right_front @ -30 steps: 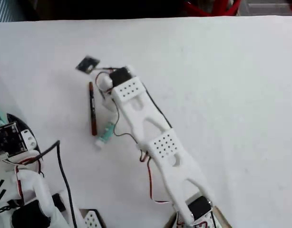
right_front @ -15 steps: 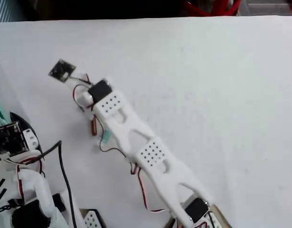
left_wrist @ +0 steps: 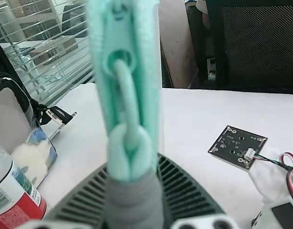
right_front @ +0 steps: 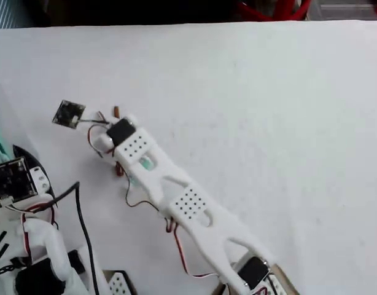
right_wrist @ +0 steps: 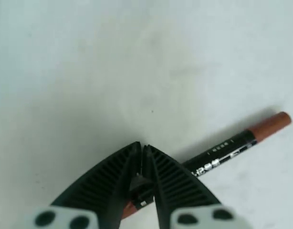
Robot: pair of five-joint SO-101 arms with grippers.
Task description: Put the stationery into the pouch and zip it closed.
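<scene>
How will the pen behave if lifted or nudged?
The pen looks slim and rigid, so probably light and stiff. Its round barrel may roll if nudged. Much of it juts past the right gripper, so it could pivot.

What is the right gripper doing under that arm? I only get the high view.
Observer: The right gripper is shut across the pen, away from its brown end.
Operator: And the pouch?
Observer: The left gripper holds the pouch by its teal zip pull.
</scene>
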